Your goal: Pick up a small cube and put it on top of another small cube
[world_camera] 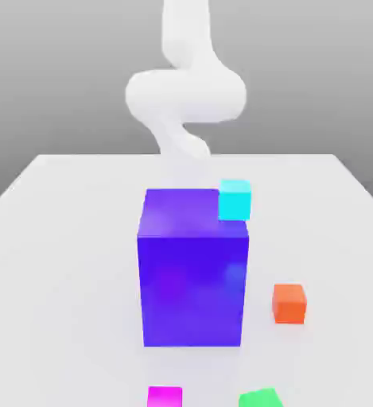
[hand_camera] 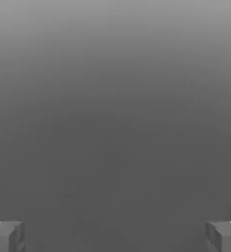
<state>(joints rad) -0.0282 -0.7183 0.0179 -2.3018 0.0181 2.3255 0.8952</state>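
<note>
Gripper (hand_camera: 115,236) is sitting fully open and holding nothing. In the hand view its two fingertips (hand_camera: 6,236) are standing wide apart at the frame edges, with only blank grey between them, so no cube is lined up yet.

Risks, going left to right in the exterior view:
- Pink cube (world_camera: 165,396) is lying at about 6 o'clock from the block (world_camera: 192,274), right at the near edge of the table (world_camera: 62,238) and partly cut off by the frame. A sloppy descent is likely nudging it off the edge.
- The block is standing between the arm (world_camera: 185,91) and the pink cube. A low, straight reach is probably clipping it, so the arm needs to go over or around.
- Green cube (world_camera: 261,397) is sitting at about 5 o'clock from the block, near the pink one. With jaws this wide, grabbing or bumping the wrong cube is a real risk.
- Cyan cube (world_camera: 235,199) is showing at the block's far right top corner, about 1 o'clock. I cannot tell whether it is resting on the block or standing behind it.
- Orange cube (world_camera: 289,304) is at 3 o'clock, apart from the rest, a possible stacking base.

Surface is a plain, flat, pale table. The room is showing as a featureless grey backdrop.
</note>
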